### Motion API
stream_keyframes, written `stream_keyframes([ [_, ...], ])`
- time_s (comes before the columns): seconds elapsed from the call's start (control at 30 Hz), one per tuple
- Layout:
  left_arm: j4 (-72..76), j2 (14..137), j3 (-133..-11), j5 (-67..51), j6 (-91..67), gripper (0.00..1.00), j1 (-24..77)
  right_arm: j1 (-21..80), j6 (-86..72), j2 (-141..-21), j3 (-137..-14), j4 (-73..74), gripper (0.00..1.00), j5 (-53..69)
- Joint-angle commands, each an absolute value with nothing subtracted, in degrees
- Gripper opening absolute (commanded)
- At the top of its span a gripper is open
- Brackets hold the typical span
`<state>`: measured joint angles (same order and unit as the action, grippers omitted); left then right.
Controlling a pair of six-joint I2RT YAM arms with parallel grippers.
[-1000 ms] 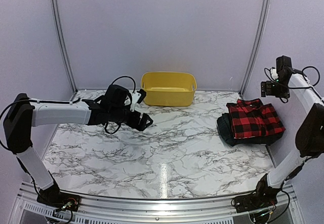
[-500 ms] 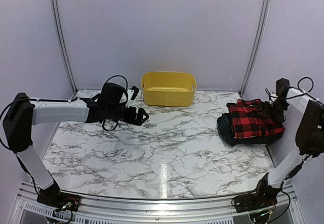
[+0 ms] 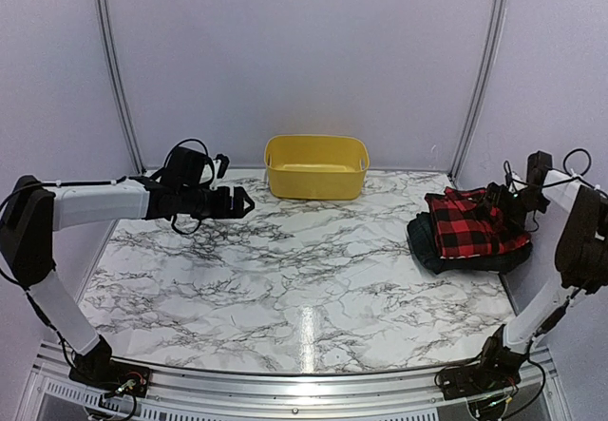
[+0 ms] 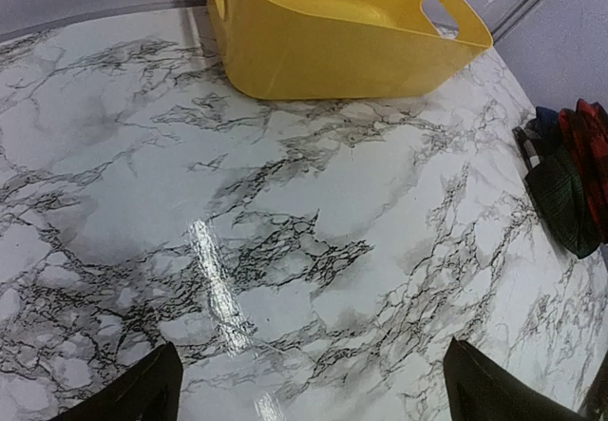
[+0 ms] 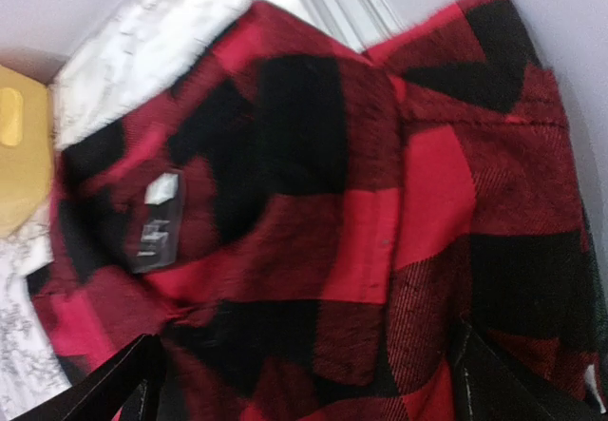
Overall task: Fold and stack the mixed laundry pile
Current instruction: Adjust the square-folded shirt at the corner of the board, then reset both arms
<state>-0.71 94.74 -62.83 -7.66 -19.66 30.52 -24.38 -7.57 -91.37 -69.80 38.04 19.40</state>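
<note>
- The right gripper (image 5: 313,397) has its two fingers spread wide, one at each lower corner of the wrist view, and nothing is pinched between them. It is held low over the far right edge of the stack. Whether the cloth is touched cannot be told.
- Directly under it lies the red-and-black checked cloth garment (image 5: 313,202), folded into a rough rectangle, with its white label (image 5: 161,188) turned upward near the collar.
- Beneath that piece, a dark green-navy tartan garment (image 4: 560,191) and a plain navy blue garment (image 4: 543,117) can be made out as darker layers jutting from the stack's edges. Their folds are too covered to be judged.
- The whole stack is placed at the right side of the white marble-patterned table (image 3: 304,278), well apart from the left gripper (image 4: 313,407).
- That left gripper is likewise parted and empty, and is held above bare tabletop on the left side, near the rectangular yellow plastic tub (image 3: 315,166).
- No loose garment is seen on the table, and nothing is seen in the visible part of the tub's inside.
- The task is therefore judged nearly done, since all three pieces appear folded and piled. What may be left is a squaring of the top garment, whose far edge looks rumpled, and the drawing away of the arms.
</note>
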Motion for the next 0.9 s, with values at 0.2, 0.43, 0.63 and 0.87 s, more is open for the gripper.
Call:
stream_keyframes([
  [0.2,-10.84,84.22,-65.03,-14.4,-23.42,0.99,20.04,-19.08,-7.84,-84.24,-81.86,40.2,0.99,29.03],
  [0.43,-21.29,78.13,-67.02,-12.61,-21.39,0.99,14.63,-7.69,-10.59,-82.8,-84.71,36.94,0.98,29.75],
  [0.63,-24.86,73.04,-62.77,-13.04,-21.13,0.99,13.45,6.0,-15.98,-79.96,-75.79,27.82,0.99,27.27],
  [0.87,-26.29,67.49,-52.71,-13.51,-23.01,0.99,13.45,19.4,-19.21,-80.52,-65.65,18.51,0.99,23.35],
])
